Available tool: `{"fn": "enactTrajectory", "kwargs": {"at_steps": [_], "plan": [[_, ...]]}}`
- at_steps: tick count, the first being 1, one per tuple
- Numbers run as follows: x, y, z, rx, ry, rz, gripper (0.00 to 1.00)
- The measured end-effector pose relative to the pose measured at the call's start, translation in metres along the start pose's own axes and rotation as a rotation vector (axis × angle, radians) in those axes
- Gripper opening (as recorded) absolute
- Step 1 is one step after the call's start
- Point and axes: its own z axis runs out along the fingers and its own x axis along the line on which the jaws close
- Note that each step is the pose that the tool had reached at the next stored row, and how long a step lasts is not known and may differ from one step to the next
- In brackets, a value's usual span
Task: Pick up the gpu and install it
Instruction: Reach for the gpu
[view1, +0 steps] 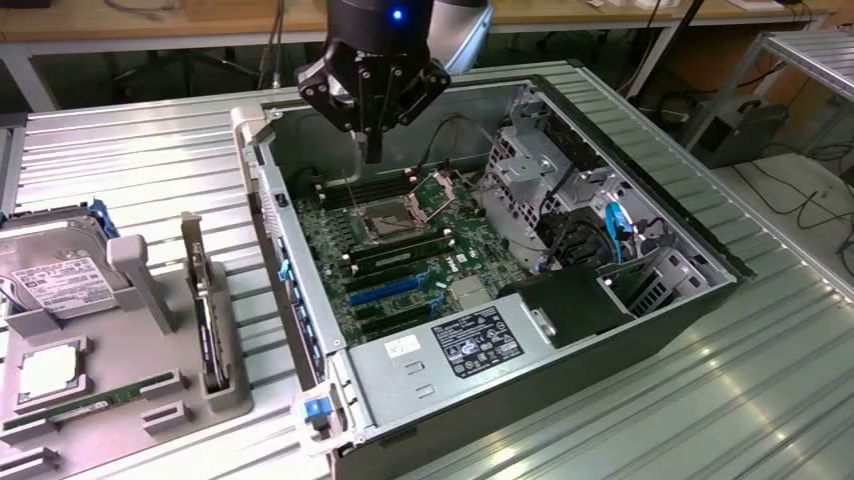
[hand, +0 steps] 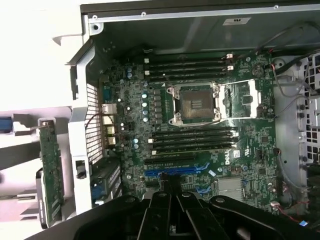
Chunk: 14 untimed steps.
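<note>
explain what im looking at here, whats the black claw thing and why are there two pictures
The black claw is the gripper of a robot arm, the tool it grasps with. It is shut, holds nothing, and hangs over an open computer case lying on a ribbed metal table.

One picture comes from a camera standing off the arm. The other comes from a camera on the arm's wrist, looking down past the gripper at the green motherboard and its bare processor socket.

Beside the case, on the exterior view's left, a grey holder keeps parts: a hard drive, a memory stick and the gpu, a thin card standing on edge. The gpu has not been picked up yet.
</note>
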Motion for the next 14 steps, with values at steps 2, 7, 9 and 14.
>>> {"fn": "enactTrajectory", "kwargs": {"at_steps": [2, 7, 9, 14], "plan": [[0.006, -0.0047, -0.0004, 0.0, -0.0005, 0.0, 0.11], [0.028, -0.0155, -0.0008, 0.0003, -0.0014, 0.0, 0.11], [0.038, -0.0196, -0.0007, 0.001, -0.0015, 0.0, 0.11], [0.056, -0.0266, -0.0002, 0.0032, -0.0017, 0.0, 0.11]]}}
